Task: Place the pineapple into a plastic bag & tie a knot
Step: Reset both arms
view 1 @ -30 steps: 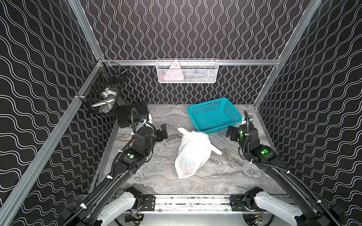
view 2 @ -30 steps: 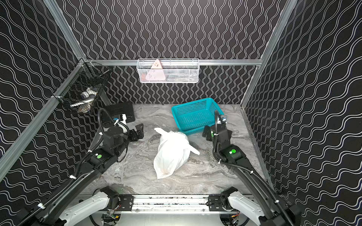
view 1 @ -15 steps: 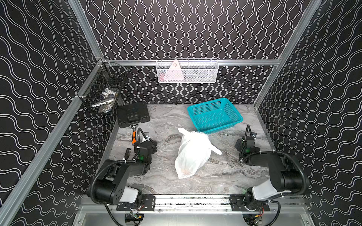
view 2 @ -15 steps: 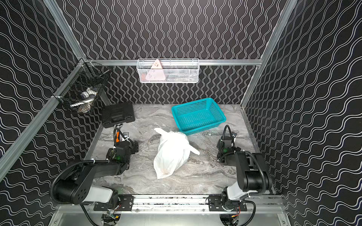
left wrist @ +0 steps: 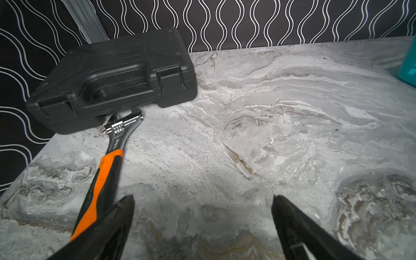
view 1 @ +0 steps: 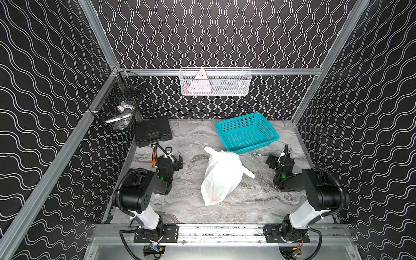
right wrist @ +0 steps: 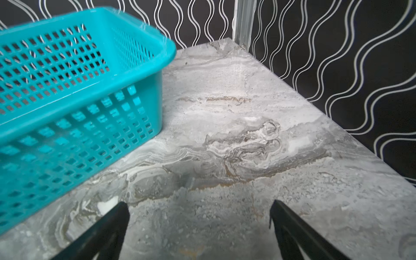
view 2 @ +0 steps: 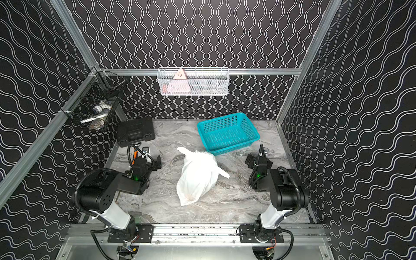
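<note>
Thin, crinkly white plastic bag (view 1: 221, 177) on a matt grey marble-patterned table (view 1: 191, 209); glossy teal perforated plastic basket (view 1: 254, 145).

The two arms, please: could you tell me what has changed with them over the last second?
The left gripper and right gripper drew back from beside the plastic bag toward their bases and now sit low over the table, jaws open, holding nothing. The bag, teal basket and black case stayed put.

1. The counter (view 1: 184, 209): grey marbled surface;
2. The plastic bag (view 1: 221, 177): lies on its side at centre, top end just beside the teal basket (view 1: 266, 129) at the rear;
3. The black case (view 1: 153, 131): rear left corner; the wrench (left wrist: 114, 144) head lies against its front edge.
</note>
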`<act>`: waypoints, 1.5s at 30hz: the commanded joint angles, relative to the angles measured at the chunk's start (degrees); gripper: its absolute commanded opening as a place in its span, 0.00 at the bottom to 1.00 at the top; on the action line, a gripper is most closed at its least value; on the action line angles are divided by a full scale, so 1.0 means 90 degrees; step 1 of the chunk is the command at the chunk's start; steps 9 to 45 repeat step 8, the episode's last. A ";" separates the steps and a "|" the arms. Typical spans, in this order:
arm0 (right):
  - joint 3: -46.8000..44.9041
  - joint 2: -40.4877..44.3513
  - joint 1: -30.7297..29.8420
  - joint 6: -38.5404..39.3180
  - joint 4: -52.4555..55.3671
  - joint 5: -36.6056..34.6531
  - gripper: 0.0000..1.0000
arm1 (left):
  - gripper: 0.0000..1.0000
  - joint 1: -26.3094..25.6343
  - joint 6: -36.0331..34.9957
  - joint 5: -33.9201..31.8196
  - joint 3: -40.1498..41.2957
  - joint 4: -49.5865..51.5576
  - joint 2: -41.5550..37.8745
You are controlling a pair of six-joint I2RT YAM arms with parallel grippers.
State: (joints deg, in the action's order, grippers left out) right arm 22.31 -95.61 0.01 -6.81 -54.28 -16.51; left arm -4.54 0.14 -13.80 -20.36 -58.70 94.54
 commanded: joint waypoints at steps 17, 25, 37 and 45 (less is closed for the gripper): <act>-0.0040 0.0090 -0.0099 0.0150 -0.0330 0.0021 1.00 | 0.99 0.0001 0.0002 -0.0022 -0.0034 -0.0162 0.0040; -0.0040 0.0090 -0.0099 0.0150 -0.0330 0.0021 1.00 | 0.99 0.0001 0.0002 -0.0022 -0.0034 -0.0162 0.0040; -0.0040 0.0090 -0.0099 0.0150 -0.0330 0.0021 1.00 | 0.99 0.0001 0.0002 -0.0022 -0.0034 -0.0162 0.0040; -0.0040 0.0090 -0.0099 0.0150 -0.0330 0.0021 1.00 | 0.99 0.0001 0.0002 -0.0022 -0.0034 -0.0162 0.0040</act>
